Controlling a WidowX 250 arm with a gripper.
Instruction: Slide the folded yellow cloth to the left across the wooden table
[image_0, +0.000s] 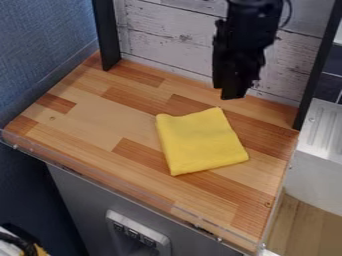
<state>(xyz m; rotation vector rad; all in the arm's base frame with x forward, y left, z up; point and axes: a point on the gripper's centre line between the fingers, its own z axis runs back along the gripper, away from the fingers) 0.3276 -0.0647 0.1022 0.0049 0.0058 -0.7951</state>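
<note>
Position the black two-finger claw (234, 92) with care: it hangs above the rear part of the striped wooden counter (100, 115), just beyond the far corner of the flat, yellow, seemingly folded cloth (200, 142), which lies right of the counter's middle. You cannot tell whether the claw is spread or pressed together; verify this before any contact. The cloth is likely soft and thin, so a vertical, slow approach should suit it best. Avoid pressing hard into the wood, and avoid sideways drag, which could ruck the layers.
</note>
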